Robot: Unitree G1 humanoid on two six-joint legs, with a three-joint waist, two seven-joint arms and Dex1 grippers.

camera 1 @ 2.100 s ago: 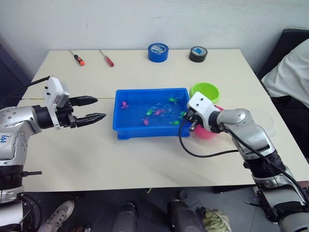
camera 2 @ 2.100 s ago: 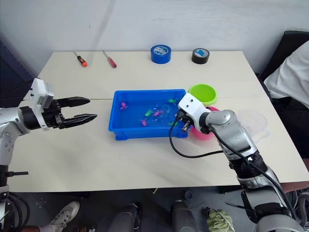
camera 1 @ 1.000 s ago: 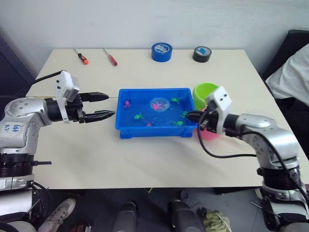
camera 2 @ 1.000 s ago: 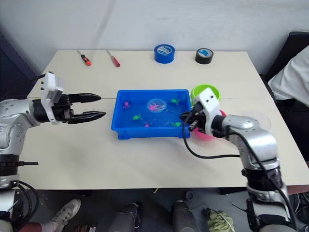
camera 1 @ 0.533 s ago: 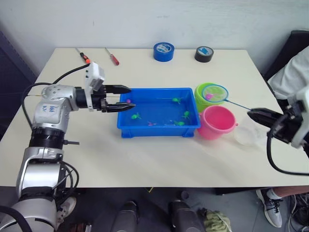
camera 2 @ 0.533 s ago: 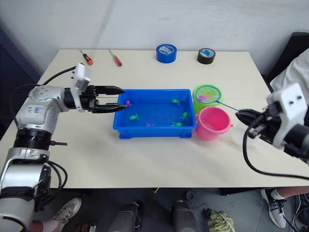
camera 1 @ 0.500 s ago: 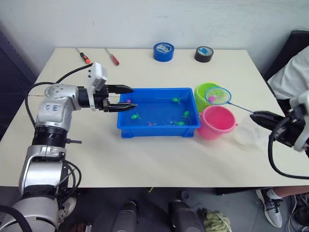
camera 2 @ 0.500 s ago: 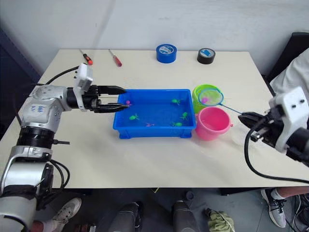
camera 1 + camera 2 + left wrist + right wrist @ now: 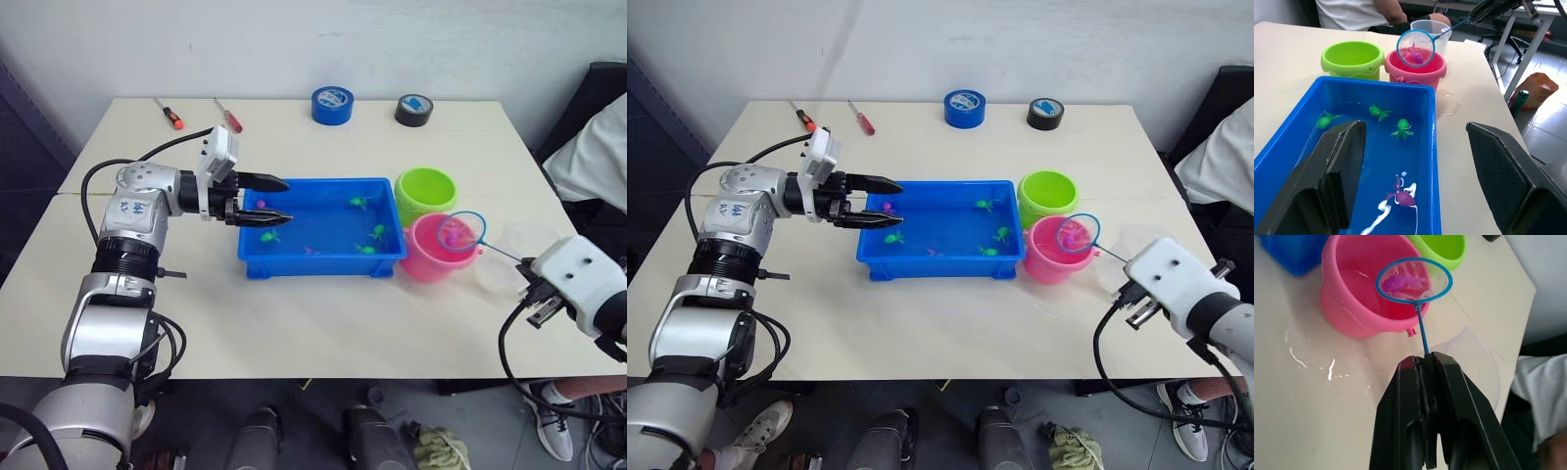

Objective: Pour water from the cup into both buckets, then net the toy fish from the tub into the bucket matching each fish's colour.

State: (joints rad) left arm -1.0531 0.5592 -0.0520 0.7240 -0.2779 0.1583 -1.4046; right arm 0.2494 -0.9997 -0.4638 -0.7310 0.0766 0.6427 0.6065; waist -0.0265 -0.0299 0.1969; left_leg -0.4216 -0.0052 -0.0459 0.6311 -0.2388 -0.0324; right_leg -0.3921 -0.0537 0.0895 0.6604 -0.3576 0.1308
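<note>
Table (image 9: 323, 323): cream, puddle beside pink bucket (image 9: 1359, 303).
Right gripper (image 9: 1425, 363): I clamp net (image 9: 1414, 279), pink fish (image 9: 1400, 282) inside, over pink bucket.
Left gripper (image 9: 277, 200): spread wide over tub (image 9: 294, 266).

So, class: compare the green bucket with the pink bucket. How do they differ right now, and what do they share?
The green bucket is lime; the pink bucket is pink. The net, carrying a pink fish, hangs over the pink bucket, while nothing hangs over the green bucket. The green bucket stands farther from the robot; the pink bucket stands nearer, with spilled water on the table beside it. Both are small round pails, upright, next to the blue tub.
</note>
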